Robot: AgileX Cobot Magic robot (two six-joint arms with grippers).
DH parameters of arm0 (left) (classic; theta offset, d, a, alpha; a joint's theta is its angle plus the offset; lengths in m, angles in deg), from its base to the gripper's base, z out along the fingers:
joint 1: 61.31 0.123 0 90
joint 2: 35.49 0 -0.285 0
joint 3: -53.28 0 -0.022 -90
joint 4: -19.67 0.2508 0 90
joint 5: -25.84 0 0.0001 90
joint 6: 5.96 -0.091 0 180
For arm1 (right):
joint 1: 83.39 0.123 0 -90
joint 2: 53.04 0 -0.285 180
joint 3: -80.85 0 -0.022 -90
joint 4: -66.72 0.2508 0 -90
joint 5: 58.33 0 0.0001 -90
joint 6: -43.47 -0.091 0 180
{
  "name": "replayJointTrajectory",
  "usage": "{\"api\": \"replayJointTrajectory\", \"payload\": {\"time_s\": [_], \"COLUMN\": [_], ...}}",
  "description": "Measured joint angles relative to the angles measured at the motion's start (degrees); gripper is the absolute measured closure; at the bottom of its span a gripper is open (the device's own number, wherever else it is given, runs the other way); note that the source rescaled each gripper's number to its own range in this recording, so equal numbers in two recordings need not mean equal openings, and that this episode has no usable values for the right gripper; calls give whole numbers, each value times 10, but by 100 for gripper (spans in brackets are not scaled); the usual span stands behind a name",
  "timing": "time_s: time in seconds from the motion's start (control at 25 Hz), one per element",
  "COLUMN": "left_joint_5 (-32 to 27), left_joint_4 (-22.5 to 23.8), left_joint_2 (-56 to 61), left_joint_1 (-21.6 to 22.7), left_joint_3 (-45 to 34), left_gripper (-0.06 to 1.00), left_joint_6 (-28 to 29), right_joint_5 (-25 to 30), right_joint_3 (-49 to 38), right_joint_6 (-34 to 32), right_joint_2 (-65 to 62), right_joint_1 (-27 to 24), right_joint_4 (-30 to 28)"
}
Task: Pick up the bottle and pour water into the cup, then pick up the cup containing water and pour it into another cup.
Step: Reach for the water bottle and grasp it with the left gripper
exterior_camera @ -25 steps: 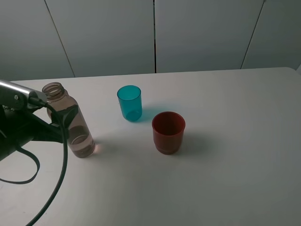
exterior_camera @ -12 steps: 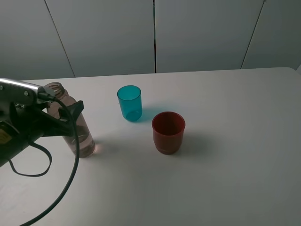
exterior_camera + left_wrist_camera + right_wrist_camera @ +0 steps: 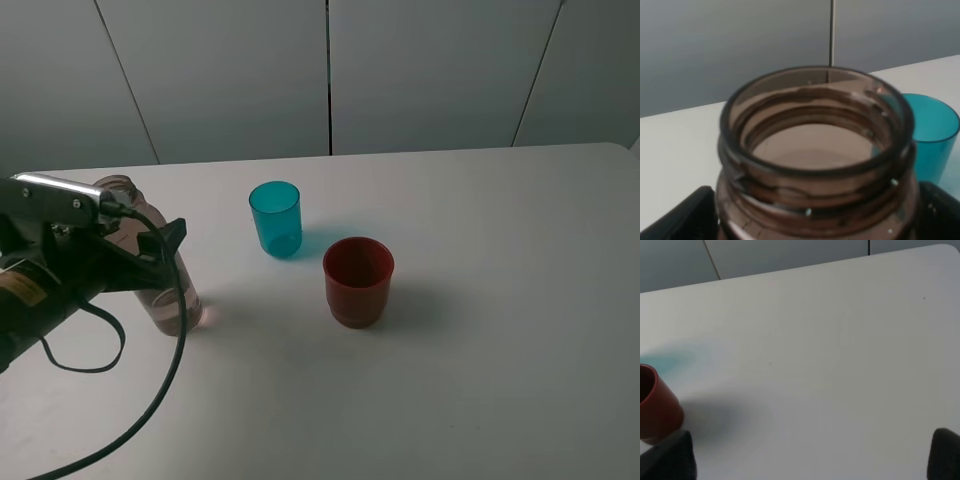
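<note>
Left gripper [image 3: 152, 252] has pushed forward since the earlier frame. Its jaws now straddle the bottle [image 3: 176, 303] near its top, spread wide and not clamped, lined up for the pick. Bottle is upright on the table [image 3: 500, 360], left of the cup [image 3: 275, 218]. Right gripper [image 3: 805, 457] is wide apart and empty.

Left pincer [image 3: 815, 205] and right pincer [image 3: 810, 445] agape
</note>
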Motion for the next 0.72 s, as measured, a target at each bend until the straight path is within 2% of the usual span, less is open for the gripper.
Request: {"api": "replayJointTrajectory", "payload": {"time_s": [0.32,0.72], "left_joint_5": [20,20], "left_joint_4": [1,18], "left_joint_2": [-76,-123], "left_joint_1": [0,0], "left_joint_3": [2,49], "left_gripper": [1,1], "left_joint_6": [1,2], "right_joint_5": [0,0], "right_joint_3": [0,0], "right_joint_6": [0,0], "right_joint_2": [0,0], "right_joint_1": [0,0], "right_joint_4": [0,0]}}
